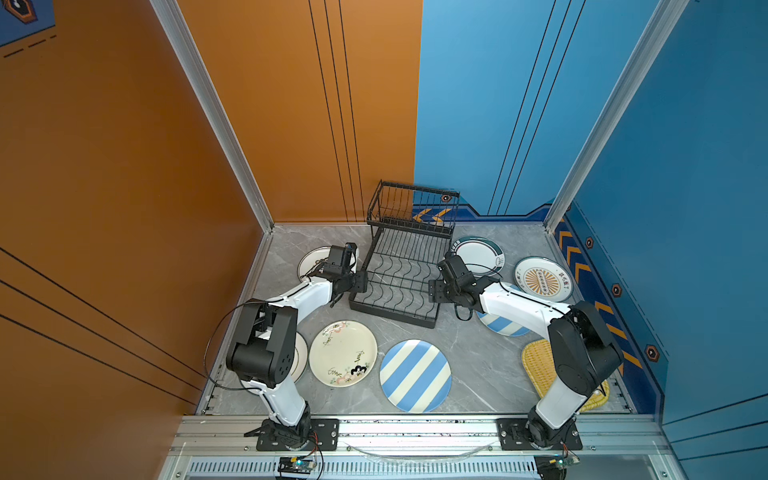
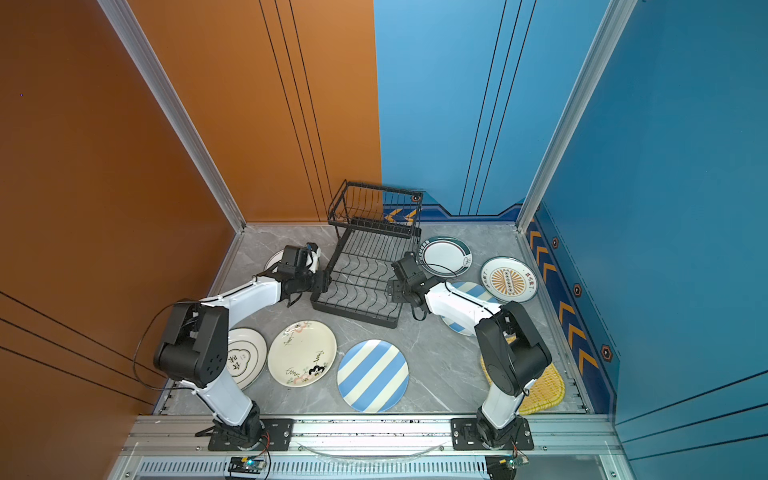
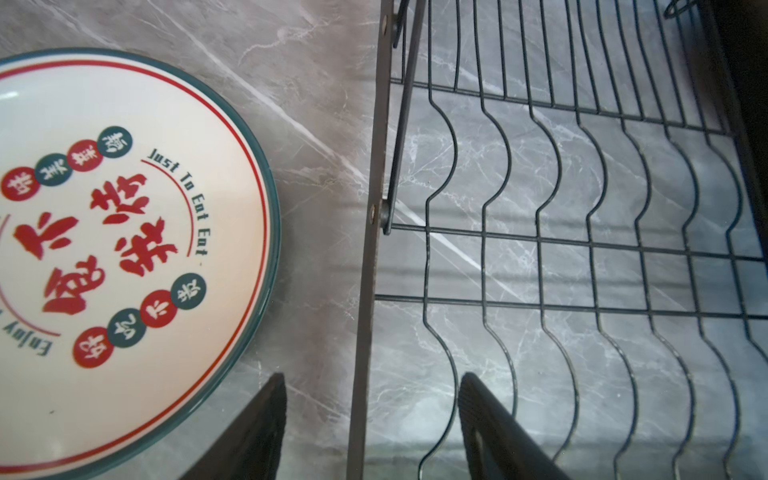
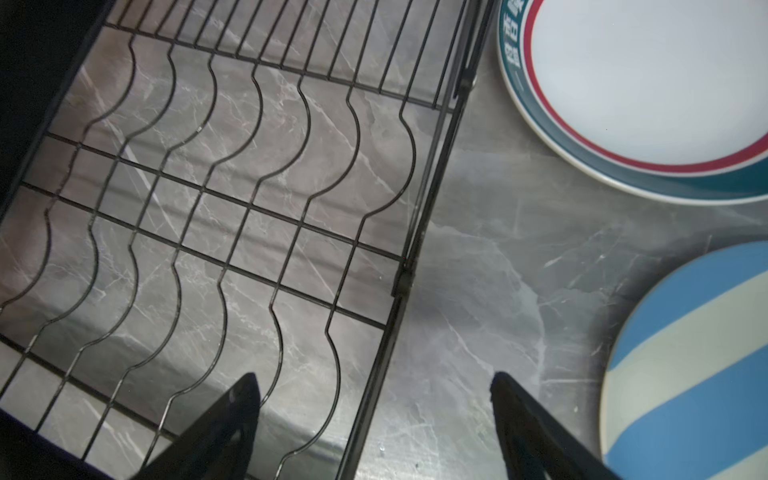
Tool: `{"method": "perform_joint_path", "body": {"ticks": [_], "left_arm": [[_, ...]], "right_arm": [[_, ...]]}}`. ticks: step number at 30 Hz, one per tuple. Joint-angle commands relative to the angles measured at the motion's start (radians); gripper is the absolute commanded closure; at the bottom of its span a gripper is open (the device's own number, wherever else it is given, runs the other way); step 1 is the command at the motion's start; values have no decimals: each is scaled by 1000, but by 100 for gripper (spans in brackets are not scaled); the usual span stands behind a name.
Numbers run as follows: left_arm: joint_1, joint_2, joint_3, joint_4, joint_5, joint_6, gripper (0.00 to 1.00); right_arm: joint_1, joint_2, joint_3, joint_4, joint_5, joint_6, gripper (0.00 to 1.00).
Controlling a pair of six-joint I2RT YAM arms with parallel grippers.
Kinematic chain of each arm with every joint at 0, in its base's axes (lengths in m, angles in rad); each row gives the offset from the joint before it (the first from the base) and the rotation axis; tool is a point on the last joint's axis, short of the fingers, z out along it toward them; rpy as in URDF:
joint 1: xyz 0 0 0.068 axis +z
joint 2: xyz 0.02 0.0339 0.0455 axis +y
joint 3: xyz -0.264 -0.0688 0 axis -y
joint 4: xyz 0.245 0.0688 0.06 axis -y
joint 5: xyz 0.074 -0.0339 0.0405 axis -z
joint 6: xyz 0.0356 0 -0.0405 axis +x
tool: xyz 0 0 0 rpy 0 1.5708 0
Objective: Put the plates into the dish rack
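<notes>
The black wire dish rack (image 1: 390,316) stands at the middle back with nothing in it. Several plates lie flat around it: a red-lettered one (image 3: 124,249) at its left, a teal-rimmed one (image 4: 644,83) and a blue-cream striped one (image 4: 685,361) at its right, a cream one (image 1: 343,353) and a second striped one (image 1: 415,376) in front. My left gripper (image 3: 372,376) is open, its fingers astride the rack's left rail (image 3: 365,316) without touching. My right gripper (image 4: 374,376) is open astride the right rail (image 4: 390,332).
A sunburst plate (image 1: 542,278) lies at the far right and a yellow woven plate (image 1: 538,361) sits partly under my right arm. A white plate (image 2: 245,357) lies beside my left arm's elbow. Walls close in the table on three sides.
</notes>
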Motion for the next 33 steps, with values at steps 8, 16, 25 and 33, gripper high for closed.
{"method": "perform_joint_path", "body": {"ticks": [8, 16, 25, 33], "left_arm": [[-12, 35, 53, -113, 40, -6, 56], [-21, 39, 48, -139, 37, -12, 67], [-35, 14, 8, -141, 37, -26, 82], [-51, -21, -39, -140, 31, -50, 99]], "right_arm": [[-1, 56, 56, -98, -43, 66, 33], [-15, 80, 53, -100, -57, 56, 50], [-29, 116, 64, -99, -87, 25, 70], [-44, 144, 92, -102, -103, -9, 92]]}}
